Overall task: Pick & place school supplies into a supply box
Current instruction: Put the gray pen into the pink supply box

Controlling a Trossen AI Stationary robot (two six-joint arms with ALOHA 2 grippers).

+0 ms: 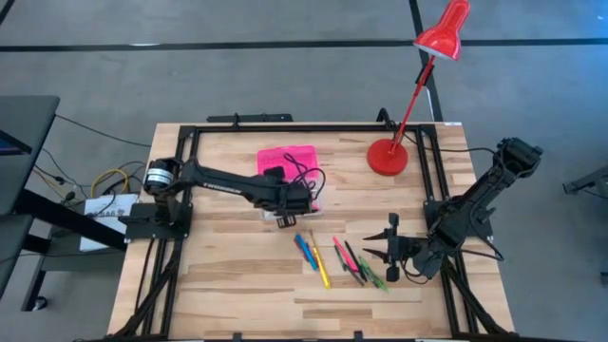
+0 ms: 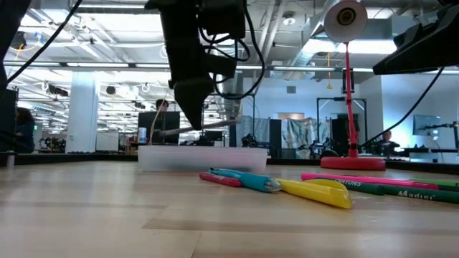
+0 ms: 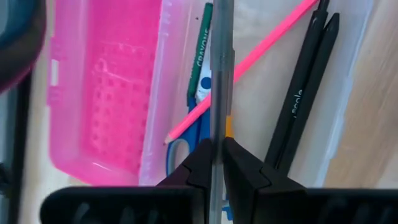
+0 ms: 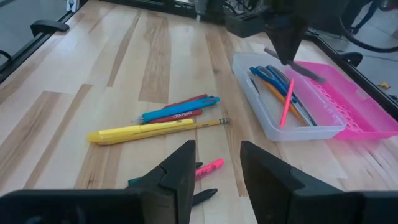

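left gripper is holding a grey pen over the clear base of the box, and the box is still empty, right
Not quite. The left gripper does hold the grey pen over the clear base, but the box isn't empty: the left wrist view shows blue-handled scissors, a pink pencil and black pens already inside.

Grey floor [image 1: 237,85], red lamp [image 1: 444,30], wooden table [image 1: 237,285]

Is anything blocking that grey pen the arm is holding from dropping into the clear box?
Nothing visible does. The left gripper holds the grey pen above the open clear base of the supply box; scissors, pencils and pens already lie inside.
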